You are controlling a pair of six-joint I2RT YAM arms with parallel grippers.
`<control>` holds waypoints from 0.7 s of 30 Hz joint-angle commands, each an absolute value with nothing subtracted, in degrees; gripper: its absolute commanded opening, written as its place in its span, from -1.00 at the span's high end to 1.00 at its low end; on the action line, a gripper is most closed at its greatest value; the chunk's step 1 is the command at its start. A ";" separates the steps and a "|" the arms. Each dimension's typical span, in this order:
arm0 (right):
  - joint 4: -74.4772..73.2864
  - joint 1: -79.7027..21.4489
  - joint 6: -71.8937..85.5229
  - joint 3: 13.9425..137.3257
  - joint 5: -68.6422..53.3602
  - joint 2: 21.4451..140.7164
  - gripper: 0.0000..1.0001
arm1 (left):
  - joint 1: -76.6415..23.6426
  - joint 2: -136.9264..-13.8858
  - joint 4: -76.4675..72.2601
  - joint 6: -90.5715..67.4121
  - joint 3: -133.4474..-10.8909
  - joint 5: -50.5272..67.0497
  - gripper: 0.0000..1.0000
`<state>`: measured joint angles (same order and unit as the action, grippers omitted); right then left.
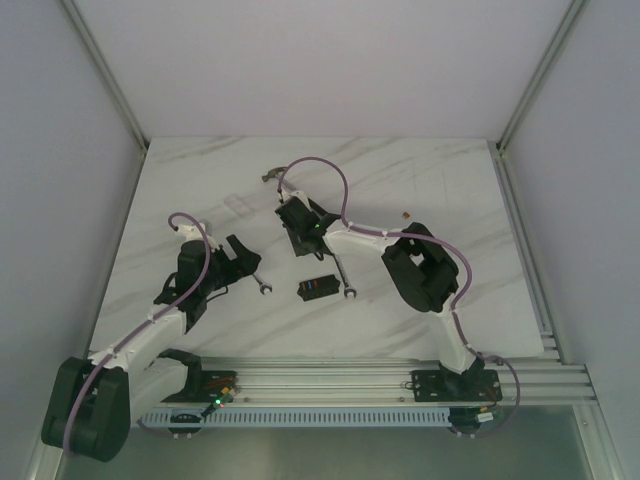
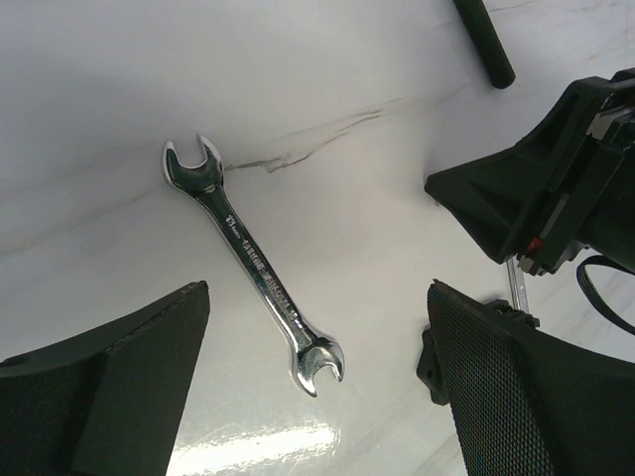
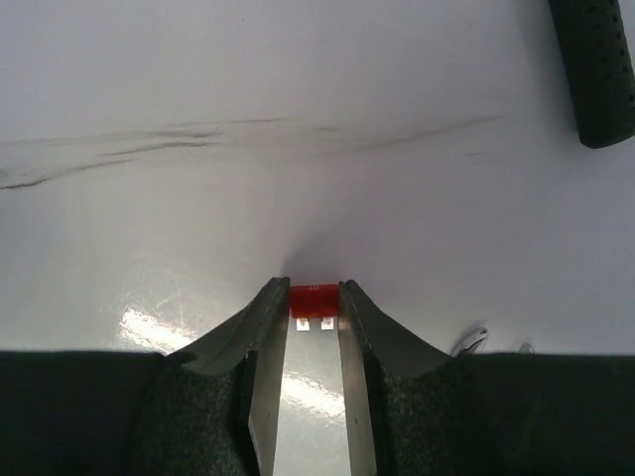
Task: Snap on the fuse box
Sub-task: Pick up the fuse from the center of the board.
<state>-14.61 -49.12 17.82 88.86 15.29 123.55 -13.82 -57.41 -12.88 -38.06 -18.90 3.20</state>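
The fuse box [image 1: 316, 288] is a small black block with red, orange and blue fuses, lying on the table between two wrenches. My right gripper [image 1: 292, 218] is behind it, up the table, and in the right wrist view it [image 3: 315, 288] is shut on a small red fuse [image 3: 314, 299] with two metal blades, held low over the table. My left gripper [image 1: 245, 255] is left of the box, open and empty; in the left wrist view it [image 2: 317, 295] hovers over a silver wrench [image 2: 253, 268]. A black corner [image 2: 429, 362] beside its right finger looks like the box.
A second silver wrench [image 1: 345, 280] lies right of the fuse box. A black-handled hammer [image 1: 270, 176] lies at the back, its handle in the right wrist view [image 3: 595, 69]. A clear piece [image 1: 238, 205] and a small fuse-like bit [image 1: 407, 213] lie further out.
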 commanded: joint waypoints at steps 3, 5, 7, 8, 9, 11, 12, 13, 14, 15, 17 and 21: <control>-18.19 -49.70 18.46 86.01 14.60 124.04 0.43 | -13.46 -56.53 -15.86 -38.32 -18.05 5.38 -1.00; -17.61 -49.74 18.43 85.89 14.44 123.78 0.46 | -13.45 -56.39 -16.64 -38.19 -17.79 6.12 -0.98; -16.47 -49.69 18.62 85.08 14.13 122.94 0.48 | -13.53 -56.22 -17.58 -38.10 -17.37 6.88 -0.95; -15.58 -49.63 18.71 84.43 13.89 122.32 0.50 | -13.60 -56.17 -18.22 -38.03 -17.15 7.30 -0.94; -14.70 -49.69 18.84 83.79 13.71 121.42 0.51 | -13.74 -56.09 -18.90 -38.05 -16.88 7.71 -0.93; -12.79 -49.67 19.25 82.19 13.46 119.56 0.56 | -14.09 -56.03 -20.71 -38.04 -16.40 8.44 -0.90; -11.88 -49.67 19.57 81.39 13.51 118.47 0.58 | -14.33 -56.11 -21.80 -38.12 -16.12 8.77 -0.89; -10.82 -49.66 19.97 80.44 13.55 117.33 0.59 | -14.80 -56.16 -23.01 -38.23 -15.87 9.13 -0.87; -9.75 -49.61 20.40 79.43 13.63 116.18 0.60 | -15.18 -56.16 -24.38 -38.40 -15.50 9.34 -0.85; -8.57 -49.63 20.85 78.31 13.54 115.03 0.61 | -15.53 -56.10 -26.17 -38.68 -14.91 9.59 -0.84; -6.25 -49.66 21.95 76.16 13.45 112.61 0.61 | -16.70 -55.86 -29.53 -39.32 -13.80 9.45 -0.83; -1.29 -49.64 24.12 71.83 13.45 108.08 0.61 | -19.76 -55.59 -33.99 -39.33 -12.47 7.44 -0.83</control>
